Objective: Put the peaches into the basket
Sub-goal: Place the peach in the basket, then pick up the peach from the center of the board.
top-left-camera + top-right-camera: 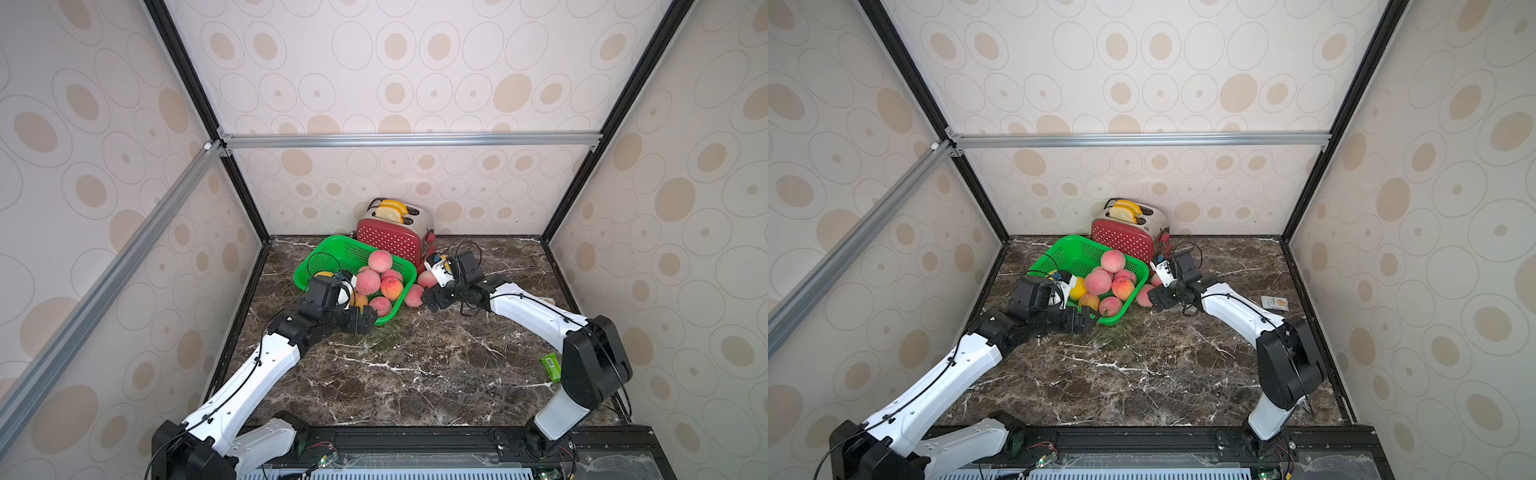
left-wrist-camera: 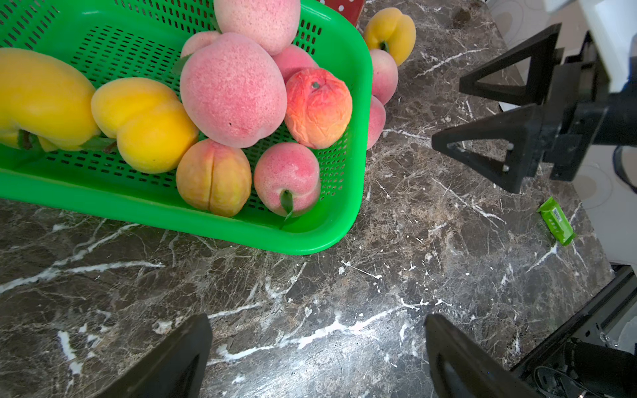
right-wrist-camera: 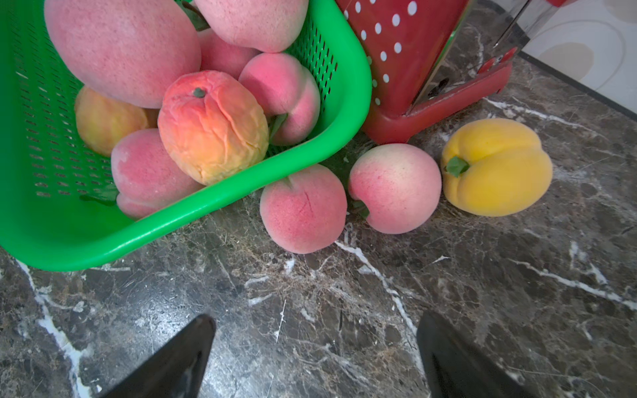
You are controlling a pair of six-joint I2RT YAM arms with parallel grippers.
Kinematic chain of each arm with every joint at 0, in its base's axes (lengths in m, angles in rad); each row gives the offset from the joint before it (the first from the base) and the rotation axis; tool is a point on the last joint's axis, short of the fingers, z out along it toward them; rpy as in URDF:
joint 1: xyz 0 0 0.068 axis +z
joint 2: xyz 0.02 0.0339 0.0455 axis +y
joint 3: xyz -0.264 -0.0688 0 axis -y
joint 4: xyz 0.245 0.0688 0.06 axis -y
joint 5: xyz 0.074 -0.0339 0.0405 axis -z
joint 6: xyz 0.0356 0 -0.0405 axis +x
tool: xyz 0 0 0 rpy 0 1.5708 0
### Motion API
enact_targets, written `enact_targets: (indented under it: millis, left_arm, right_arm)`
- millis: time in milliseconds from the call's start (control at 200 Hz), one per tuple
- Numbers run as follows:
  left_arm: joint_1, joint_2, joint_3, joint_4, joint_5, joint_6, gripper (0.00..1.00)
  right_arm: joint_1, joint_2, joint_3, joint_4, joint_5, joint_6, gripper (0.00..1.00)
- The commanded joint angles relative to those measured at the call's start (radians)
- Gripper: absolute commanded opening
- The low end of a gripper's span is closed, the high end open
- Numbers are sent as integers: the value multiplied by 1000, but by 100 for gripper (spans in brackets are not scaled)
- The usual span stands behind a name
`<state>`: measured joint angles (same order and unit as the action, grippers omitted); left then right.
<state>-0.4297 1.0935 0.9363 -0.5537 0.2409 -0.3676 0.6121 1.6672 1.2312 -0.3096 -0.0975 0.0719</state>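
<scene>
The green basket (image 1: 332, 245) (image 1: 1067, 249) stands near the back, left of centre, with several pink, orange and yellow peaches (image 1: 368, 281) (image 1: 1098, 281) piled in it. Three peaches lie on the marble just outside its right end: two pink ones (image 3: 303, 210) (image 3: 394, 187) and a yellow one (image 3: 496, 167). My left gripper (image 1: 365, 320) (image 2: 317, 320) is open and empty, high over the marble at the basket's near rim (image 2: 241, 234). My right gripper (image 1: 432, 300) (image 3: 315, 317) is also open and empty. It points at the loose pink peaches and stands a short way from them.
A red white-dotted toaster (image 1: 388, 237) holding bread slices (image 1: 390, 212) stands right behind the basket and the loose peaches. A small green packet (image 1: 550, 366) (image 2: 556, 220) lies by the right arm's base, and a pale packet (image 1: 1275, 302) lies near the right wall. Patterned walls enclose the table.
</scene>
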Motion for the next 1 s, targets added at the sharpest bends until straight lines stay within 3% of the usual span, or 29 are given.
enact_targets:
  millis: [0, 996]
  left_arm:
    - [6, -6, 10, 13, -2, -10, 99]
    - [6, 32, 100, 27, 29, -13, 99]
  right_arm:
    - [2, 20, -11, 63, -35, 12, 97]
    - [2, 272, 63, 182, -120, 33, 96]
